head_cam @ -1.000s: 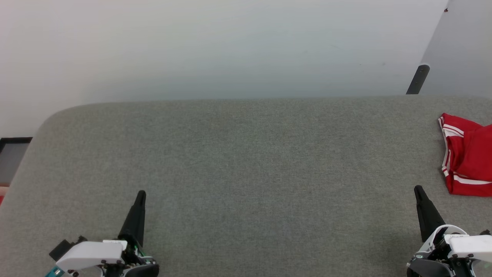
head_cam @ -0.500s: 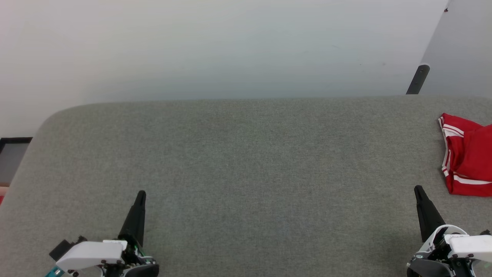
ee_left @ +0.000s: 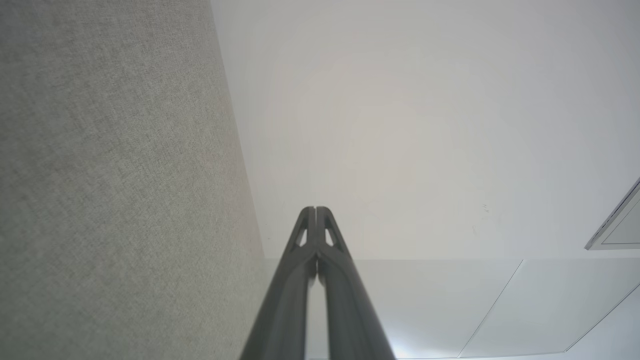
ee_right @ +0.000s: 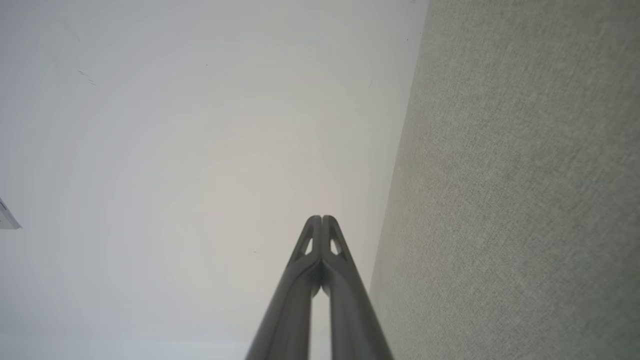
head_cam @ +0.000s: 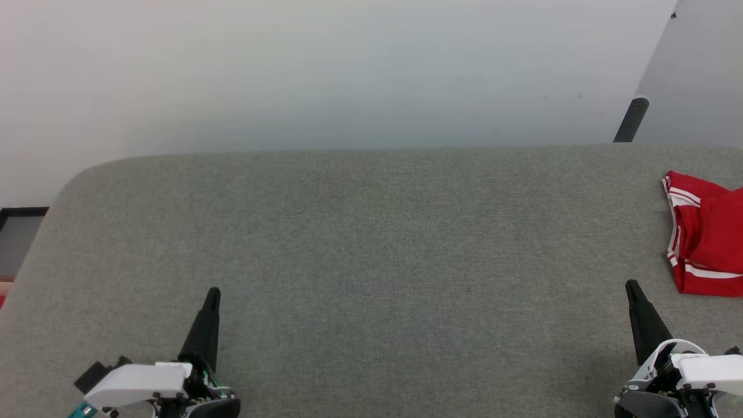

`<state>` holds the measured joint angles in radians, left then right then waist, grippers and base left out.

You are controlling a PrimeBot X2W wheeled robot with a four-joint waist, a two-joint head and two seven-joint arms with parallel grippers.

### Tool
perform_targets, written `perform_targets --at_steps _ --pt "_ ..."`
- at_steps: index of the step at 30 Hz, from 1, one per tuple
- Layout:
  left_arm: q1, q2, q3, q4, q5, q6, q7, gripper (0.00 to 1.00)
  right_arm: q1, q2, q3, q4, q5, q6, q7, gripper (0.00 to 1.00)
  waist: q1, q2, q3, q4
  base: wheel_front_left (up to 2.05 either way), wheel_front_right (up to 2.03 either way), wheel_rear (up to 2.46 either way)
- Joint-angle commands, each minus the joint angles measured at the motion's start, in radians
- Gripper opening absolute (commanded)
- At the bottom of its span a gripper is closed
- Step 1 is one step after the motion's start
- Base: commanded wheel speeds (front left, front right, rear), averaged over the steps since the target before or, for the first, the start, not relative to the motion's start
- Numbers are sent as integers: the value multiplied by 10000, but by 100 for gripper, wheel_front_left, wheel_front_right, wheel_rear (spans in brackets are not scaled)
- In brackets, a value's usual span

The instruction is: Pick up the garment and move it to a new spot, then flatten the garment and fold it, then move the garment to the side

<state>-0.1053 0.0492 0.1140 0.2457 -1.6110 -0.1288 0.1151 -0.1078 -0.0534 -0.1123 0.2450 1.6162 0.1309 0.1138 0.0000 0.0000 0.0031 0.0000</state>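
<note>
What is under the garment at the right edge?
The garment lies folded on the grey table. Nothing sticks out from beneath it; whatever its layers cover is hidden, and its right part runs out of frame.

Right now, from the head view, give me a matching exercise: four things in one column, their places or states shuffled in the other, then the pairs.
Things
1. garment
2. left gripper
3. right gripper
4. black post

Places or states
A. shut, lower left, over the table
B. leaning behind the table's far edge, at the right
C. red and white, lying at the table's right side, held by nothing
D. shut, lower right, over the table

Pairs: 1-C; 2-A; 3-D; 4-B
</note>
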Motion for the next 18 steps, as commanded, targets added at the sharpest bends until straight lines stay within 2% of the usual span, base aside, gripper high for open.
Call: perform_targets --at_steps 1,18 --pt "-94 -5 -2 7 -34 -36 17 0 -32 39 -16 7 -37 -3 14 0 0 0 0 0 0 0 0" --pt "-93 -5 -1 7 -35 -36 16 0 -33 44 -21 7 -47 -3 17 0 0 0 0 0 0 0 0"
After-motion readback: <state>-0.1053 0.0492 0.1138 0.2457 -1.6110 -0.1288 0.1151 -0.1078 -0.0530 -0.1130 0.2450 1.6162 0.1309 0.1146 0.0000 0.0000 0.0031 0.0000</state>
